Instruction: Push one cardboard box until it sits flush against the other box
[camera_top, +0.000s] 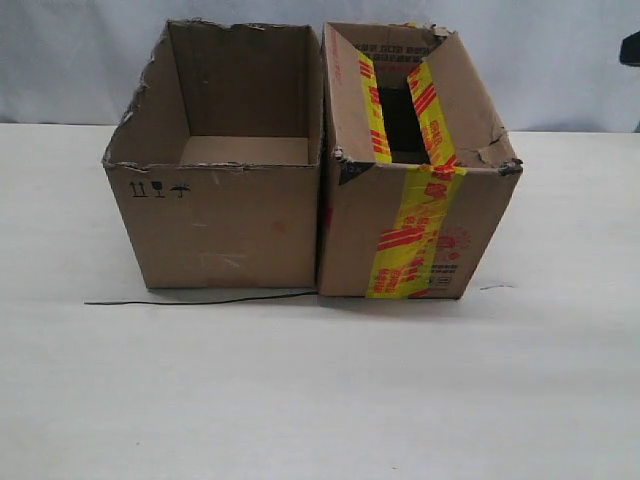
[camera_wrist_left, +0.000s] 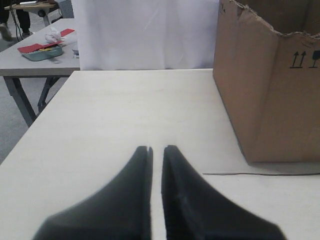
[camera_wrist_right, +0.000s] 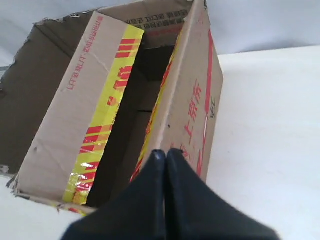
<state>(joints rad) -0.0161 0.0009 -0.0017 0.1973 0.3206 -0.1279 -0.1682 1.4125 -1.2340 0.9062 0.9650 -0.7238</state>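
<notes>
Apparently held off beside the cardboard box (camera_wrist_right: 100, 90), the right pincer (camera_wrist_right: 165, 152) is pressed together.

Light: bright, soft, even; pale table (camera_top: 320, 400) slightly washed out.
Shadows: faint strip at 6 o'clock under plain box (camera_top: 225, 230) and taped box (camera_top: 350, 235); interiors dark.
Focus: left gripper (camera_wrist_left: 157, 148) and right gripper (camera_wrist_right: 166, 152) blurred up close; exterior view mildly soft.
</notes>
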